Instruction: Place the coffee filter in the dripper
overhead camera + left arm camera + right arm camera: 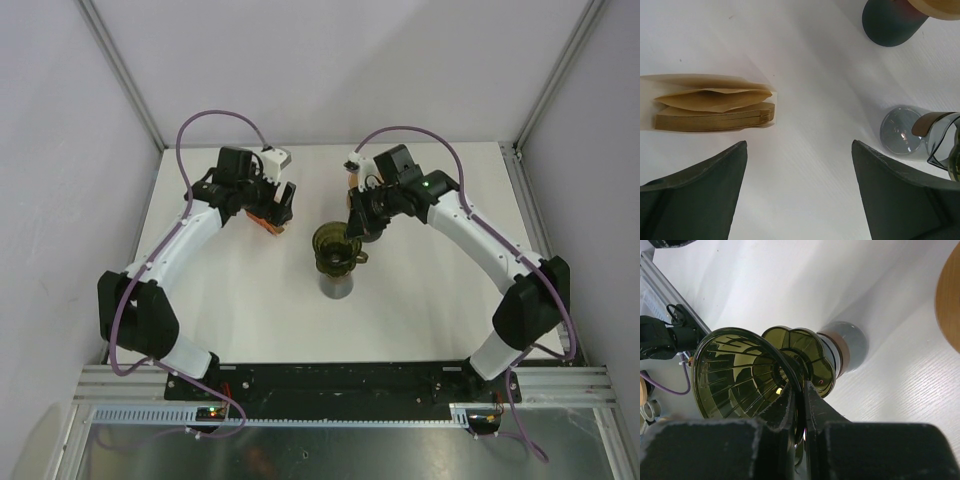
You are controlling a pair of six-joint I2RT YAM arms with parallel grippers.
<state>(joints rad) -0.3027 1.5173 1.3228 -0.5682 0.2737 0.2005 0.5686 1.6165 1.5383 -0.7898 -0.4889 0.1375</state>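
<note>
Top view: left arm (190, 240) and right arm (480, 240) bend inward over the white desk (250, 300), with pale walls around; the dripper (337, 245) stands mid-desk.
Left wrist: left jaws spread wide, empty, apart from the tan paper coffee filter stack (715, 107).
Right wrist: right jaws pinch the ribbed olive glass dripper's rim.

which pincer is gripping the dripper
The right pincer: it is shut on the green dripper, while the left pincer stands open near the paper filters.

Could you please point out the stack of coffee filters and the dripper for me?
coffee filters (715, 100): left wrist view, on the folded top filter of the stack.
dripper (735, 375): right wrist view, on its ribbed inner wall.
</note>
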